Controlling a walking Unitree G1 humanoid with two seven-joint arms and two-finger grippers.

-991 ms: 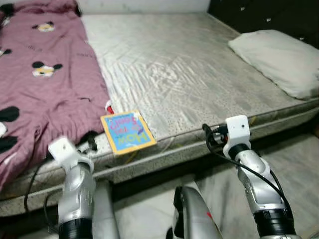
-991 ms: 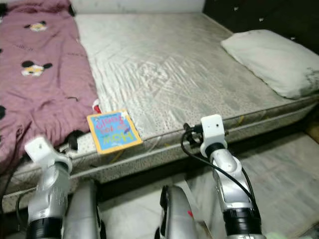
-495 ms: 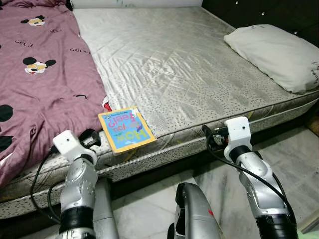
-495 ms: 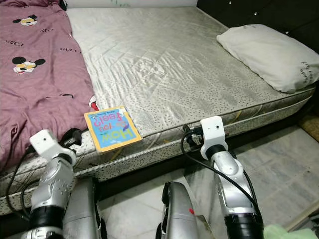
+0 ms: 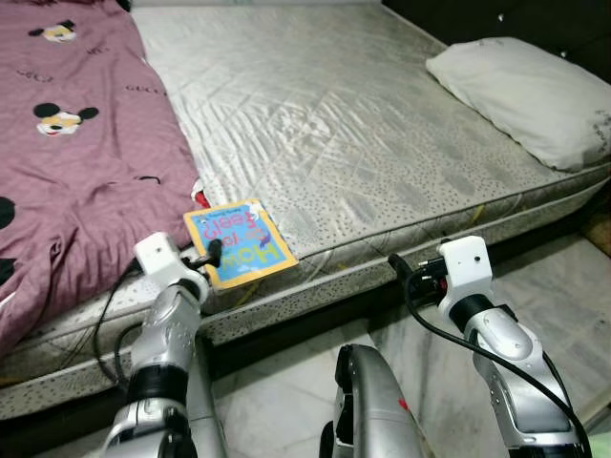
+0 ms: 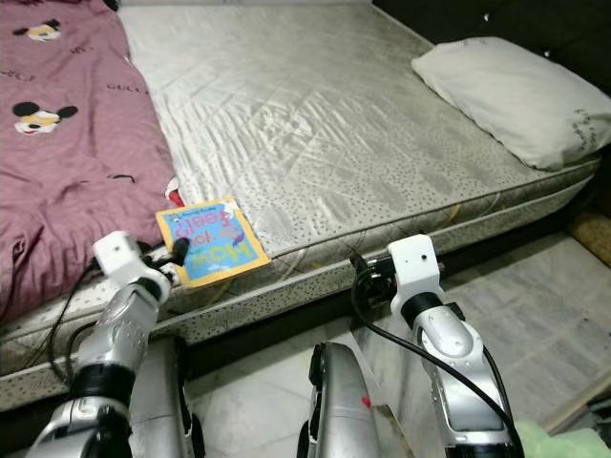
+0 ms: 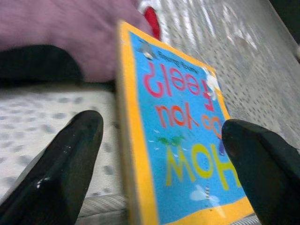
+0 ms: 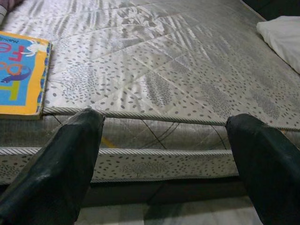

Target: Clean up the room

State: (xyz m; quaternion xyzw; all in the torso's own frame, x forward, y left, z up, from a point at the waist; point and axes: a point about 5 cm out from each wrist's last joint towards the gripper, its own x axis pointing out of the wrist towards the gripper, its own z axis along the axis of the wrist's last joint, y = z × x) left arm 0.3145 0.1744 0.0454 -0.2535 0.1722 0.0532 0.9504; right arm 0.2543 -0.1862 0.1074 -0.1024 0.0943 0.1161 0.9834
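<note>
Where the pale tiled floor point(image 5: 286, 401) meets the bed, both silver arms reach forward from below. The left gripper point(image 7: 159, 154) sits right at the mattress point(image 5: 315, 124) edge with its two black fingers point(image 7: 61, 173) spread wide on either side of the near end of a children's book point(image 5: 239, 243); they are not closed on it. The book, yellow-bordered with a blue cover and coloured lettering, lies flat at the near edge of the mattress, just beside the hem of a mauve cartoon-mouse blanket point(image 5: 76, 153) covering the left part of the bed. The right gripper point(image 8: 168, 154) hangs off to the right, fingers parted and empty, level with the mattress side. Farther back, a pale pillow point(image 5: 520, 95) rests on the far right of the bed.
</note>
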